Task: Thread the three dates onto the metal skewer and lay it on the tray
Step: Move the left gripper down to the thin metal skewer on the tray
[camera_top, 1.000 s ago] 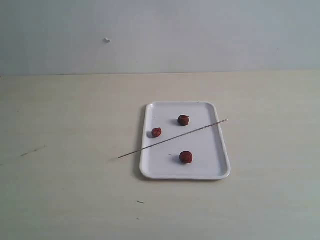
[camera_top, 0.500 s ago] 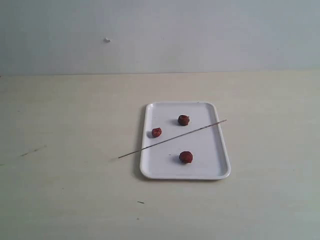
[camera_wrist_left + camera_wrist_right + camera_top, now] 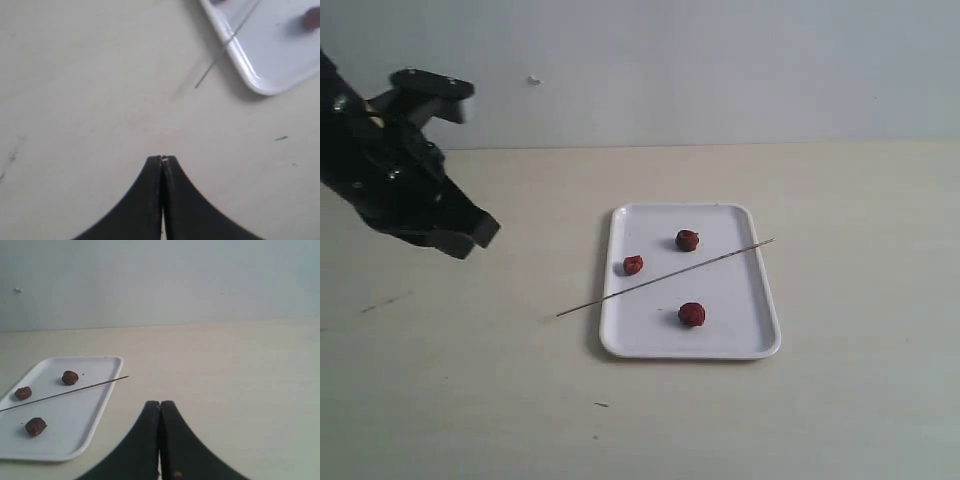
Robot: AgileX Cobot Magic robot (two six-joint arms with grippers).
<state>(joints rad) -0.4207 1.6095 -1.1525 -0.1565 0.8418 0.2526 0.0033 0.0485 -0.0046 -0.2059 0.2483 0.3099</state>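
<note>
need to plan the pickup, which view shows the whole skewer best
The exterior view: the metal skewer shows end to end, slanted across the tray. The right wrist view cuts off one end; the left wrist view catches only one end stretch.

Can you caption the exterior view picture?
Three loose dates on a tray, skewer lying across it, left gripper nearby.

Pale tabletop [image 3: 460,400] below grey wall [image 3: 740,60]

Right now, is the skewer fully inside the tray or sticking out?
Sticking out: the metal skewer lies diagonally across the tray, both ends past its rim.
</note>
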